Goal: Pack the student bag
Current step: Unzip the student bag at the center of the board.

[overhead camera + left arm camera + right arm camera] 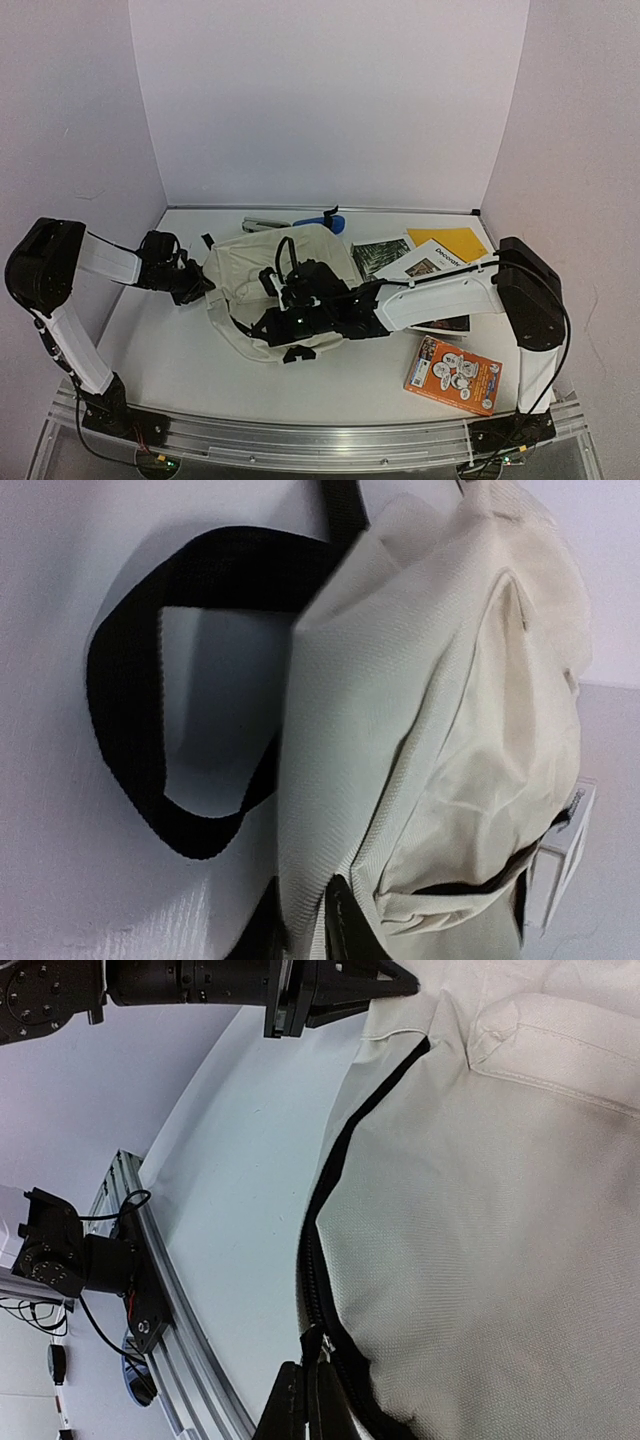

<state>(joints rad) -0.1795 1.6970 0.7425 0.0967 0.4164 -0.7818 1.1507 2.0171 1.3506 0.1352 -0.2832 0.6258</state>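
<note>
The right pincer [305, 1385] has its jaws pressed together at the lower end of the black zipper [333, 1160]. The frame edge cuts it off, but it seems to be nipping the small slider tab between its tips. From there the zipper curves up along the edge of the cream fabric.

The left pincer [400, 980] is at the far end of that edge, its jaws slightly parted on a fold of the same fabric. In the left wrist view the cloth bunches down towards them, and a black strap [130, 730] loops out flat beside it.

Both pincers are on the student bag [240, 265]. It lies slumped on its side in the middle of the white tabletop [170, 340]. The left arm comes in at its left end and the right arm reaches across its near side from the right.

Several things lie to the right of the bag:
- A white book [432, 258] lies partly under the right arm.
- A yellow booklet [452, 242] lies just behind the white book.
- An orange box [453, 375] lies nearer the front edge, apart from the rest.

A blue object [322, 221] lies against the back wall, just behind the bag.
</note>
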